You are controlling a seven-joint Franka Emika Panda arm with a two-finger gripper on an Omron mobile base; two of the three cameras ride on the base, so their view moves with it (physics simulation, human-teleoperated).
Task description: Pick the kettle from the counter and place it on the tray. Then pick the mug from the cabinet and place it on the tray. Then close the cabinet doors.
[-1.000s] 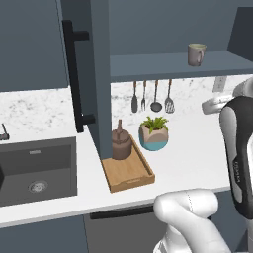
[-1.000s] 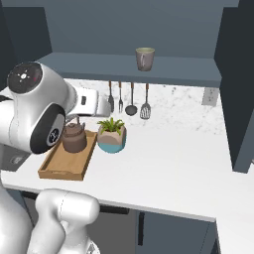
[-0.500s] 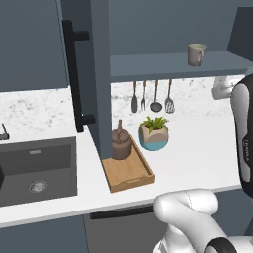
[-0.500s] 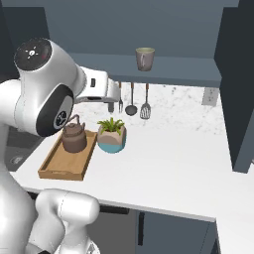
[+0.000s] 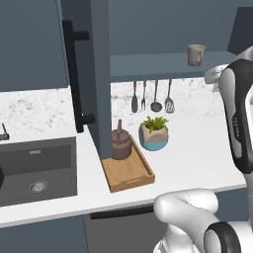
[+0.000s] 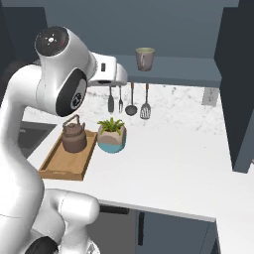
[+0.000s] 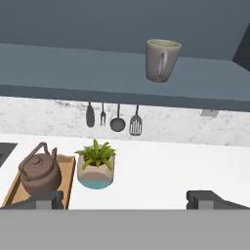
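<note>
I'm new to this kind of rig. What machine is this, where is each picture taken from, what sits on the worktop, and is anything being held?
This is a rendered kitchen with a white robot arm on a drivable base. Two cameras ride on the base, behind the arm to its left and right. The third sits on the hand and looks along the gripper, whose dark fingertips stand far apart at the bottom, holding nothing. On the marble counter a wooden tray carries the brown kettle; a potted plant stands beside it. The mug stands on the open cabinet shelf. Utensils hang on the wall below.
</note>
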